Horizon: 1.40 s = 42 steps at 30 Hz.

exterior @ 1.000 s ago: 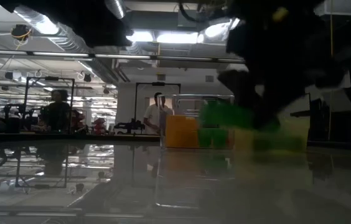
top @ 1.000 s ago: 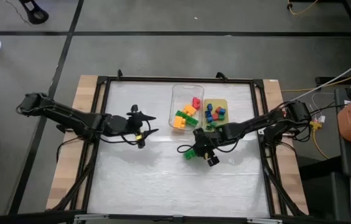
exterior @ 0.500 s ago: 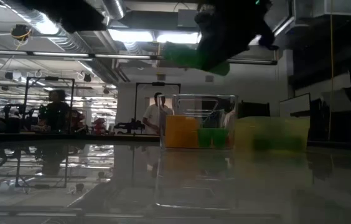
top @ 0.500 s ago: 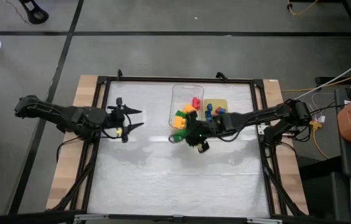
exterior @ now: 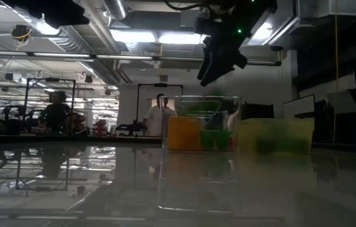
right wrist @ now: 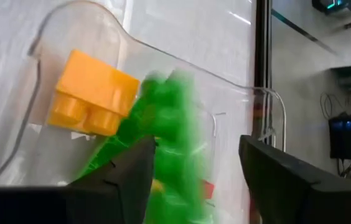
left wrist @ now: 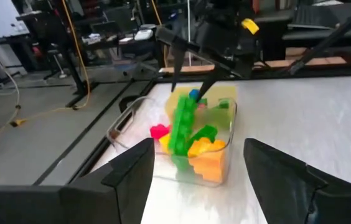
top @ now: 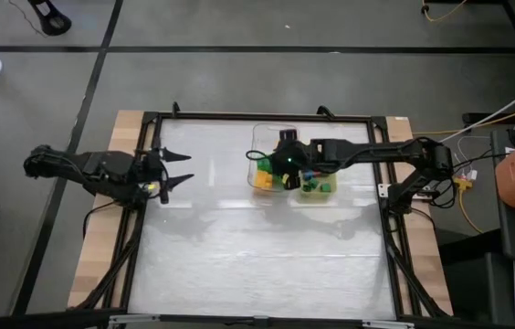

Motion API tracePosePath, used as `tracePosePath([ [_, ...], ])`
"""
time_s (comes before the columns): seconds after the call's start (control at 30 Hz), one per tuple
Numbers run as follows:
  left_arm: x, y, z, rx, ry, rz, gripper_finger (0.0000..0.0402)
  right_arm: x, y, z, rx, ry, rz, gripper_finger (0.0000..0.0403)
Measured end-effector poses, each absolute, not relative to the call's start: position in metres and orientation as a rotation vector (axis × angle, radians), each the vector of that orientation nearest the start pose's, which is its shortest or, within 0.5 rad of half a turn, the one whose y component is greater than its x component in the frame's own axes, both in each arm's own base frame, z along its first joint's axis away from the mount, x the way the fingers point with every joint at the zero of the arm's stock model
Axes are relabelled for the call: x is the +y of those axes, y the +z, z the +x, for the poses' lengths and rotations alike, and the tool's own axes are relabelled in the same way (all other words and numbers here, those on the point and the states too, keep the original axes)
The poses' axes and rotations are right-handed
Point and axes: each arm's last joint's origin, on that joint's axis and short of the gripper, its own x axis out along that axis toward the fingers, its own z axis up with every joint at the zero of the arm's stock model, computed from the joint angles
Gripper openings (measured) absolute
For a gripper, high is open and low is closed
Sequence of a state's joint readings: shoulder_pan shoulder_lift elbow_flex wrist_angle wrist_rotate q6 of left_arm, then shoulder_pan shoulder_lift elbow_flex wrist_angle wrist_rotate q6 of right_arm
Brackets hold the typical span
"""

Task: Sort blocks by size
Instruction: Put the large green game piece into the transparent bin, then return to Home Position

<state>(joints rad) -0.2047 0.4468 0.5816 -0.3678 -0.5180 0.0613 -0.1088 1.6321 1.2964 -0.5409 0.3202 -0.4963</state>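
The table is a pale sheet in a dark frame, and the clear tray near its far edge serves as the landmark here. The yellow tray sits touching the clear tray's side, on the right arm's side of it.

The right arm reaches across from the table's right edge, and the right gripper hangs directly above the clear tray. In the left wrist view its two thin dark fingers are spread apart and point down at the tray, with nothing clamped between them. Just under them a long green studded bar stands tilted on end inside the clear tray, free of the fingers; the right wrist view shows the same green bar blurred, right beside an orange block against the tray's clear wall.

The left arm waits well away from the clear tray, out toward the table's left edge, and the left gripper has its fingers standing apart, holding nothing, its tips aimed toward the tray.

Other blocks share the clear tray with the bar: orange blocks piled low, a green block on them and a small red one at the edge. The yellow tray holds small green blocks and a blue one.
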Motion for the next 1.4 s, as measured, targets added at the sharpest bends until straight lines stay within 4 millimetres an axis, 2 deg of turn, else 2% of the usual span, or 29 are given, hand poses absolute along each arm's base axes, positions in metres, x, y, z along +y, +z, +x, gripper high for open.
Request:
tracePosePath([
  [0.27, -0.006, 0.282, 0.099, 0.290, 0.303, 0.162, 0.0235, -0.048, 0.272, 0.345, 0.946, -0.207, -0.541, 0.0260],
  [0.4, -0.005, 0.279, 0.097, 0.319, 0.319, 0.127, 0.0235, -0.048, 0.287, 0.336, 0.906, -0.280, -0.496, 0.0261],
  [0.53, -0.003, 0.279, 0.089, 0.301, 0.327, 0.091, 0.0235, -0.048, 0.311, 0.313, 0.885, -0.292, -0.460, 0.0261],
  [0.77, 0.000, 0.284, 0.070, 0.199, 0.313, 0.046, 0.0235, -0.055, 0.355, 0.253, 0.805, -0.251, -0.297, 0.0261],
  [0.9, 0.001, 0.268, 0.067, 0.171, 0.314, 0.014, 0.0235, -0.053, 0.369, 0.224, 0.738, -0.195, -0.222, 0.0262],
  [1.03, 0.000, 0.243, 0.070, 0.121, 0.304, -0.025, 0.0235, -0.046, 0.370, 0.197, 0.686, -0.193, -0.176, 0.0262],
  [1.17, -0.001, 0.228, 0.071, 0.053, 0.280, -0.051, 0.0235, -0.040, 0.364, 0.170, 0.626, -0.217, -0.106, 0.0262],
  [1.4, -0.002, 0.207, 0.079, 0.033, 0.278, -0.059, 0.0235, -0.031, 0.335, 0.133, 0.454, -0.236, -0.004, 0.0262],
])
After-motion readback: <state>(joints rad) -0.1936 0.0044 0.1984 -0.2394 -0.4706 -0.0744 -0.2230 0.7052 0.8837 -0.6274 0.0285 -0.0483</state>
